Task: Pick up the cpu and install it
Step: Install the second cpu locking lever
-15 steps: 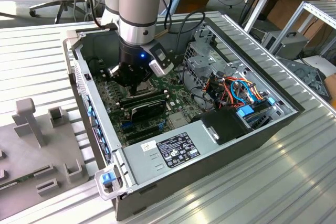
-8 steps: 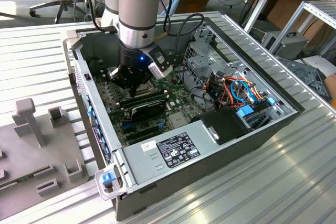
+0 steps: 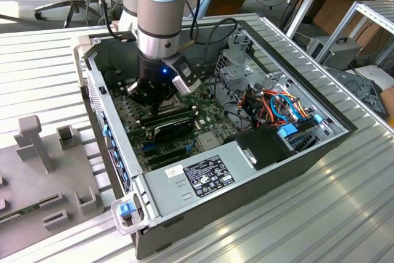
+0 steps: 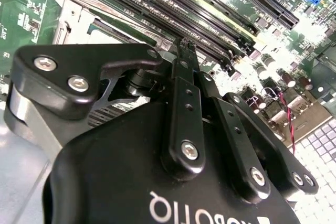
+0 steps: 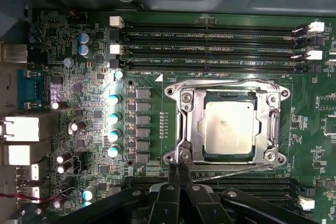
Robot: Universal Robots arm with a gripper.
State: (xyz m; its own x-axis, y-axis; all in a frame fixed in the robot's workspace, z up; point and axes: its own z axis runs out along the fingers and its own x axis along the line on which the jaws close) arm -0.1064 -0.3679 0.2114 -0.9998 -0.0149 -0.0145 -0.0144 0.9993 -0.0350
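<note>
Two fingers pressed tip to tip, jaws closed w/ nothing between them; gripper [image 5: 180,162] tip sits at the edge of the socket frame [image 5: 226,88], right by the frame's corner screw and lever end, touching or just above it, can't tell which. The cpu [image 5: 229,127] is already seated in the socket, dull silver top facing up, just beyond the fingertips, frame around it on all sides. Second wrist view agrees: fingers [image 4: 185,56] together, gripper [image 4: 184,45] over the mobo w/ socket frame [image 4: 71,22] beside the tips. Past the cpu, on the far side of the socket from the jaws, run long black mem slots [image 5: 210,45] w/ white latches; more slots lie under the gripper body on the near side. To one side of the socket: row of grey chokes and teal-top caps [image 5: 113,124], then rear I/O ports [image 5: 21,129] at the board edge. Exterior view: arm reaches down into the open pc case [image 3: 203,183], gripper [image 3: 151,100] low over the green motherboard [image 3: 203,112]. Grey fixture tray [image 3: 43,177] sits outside the case on the exterior view's left.
</note>
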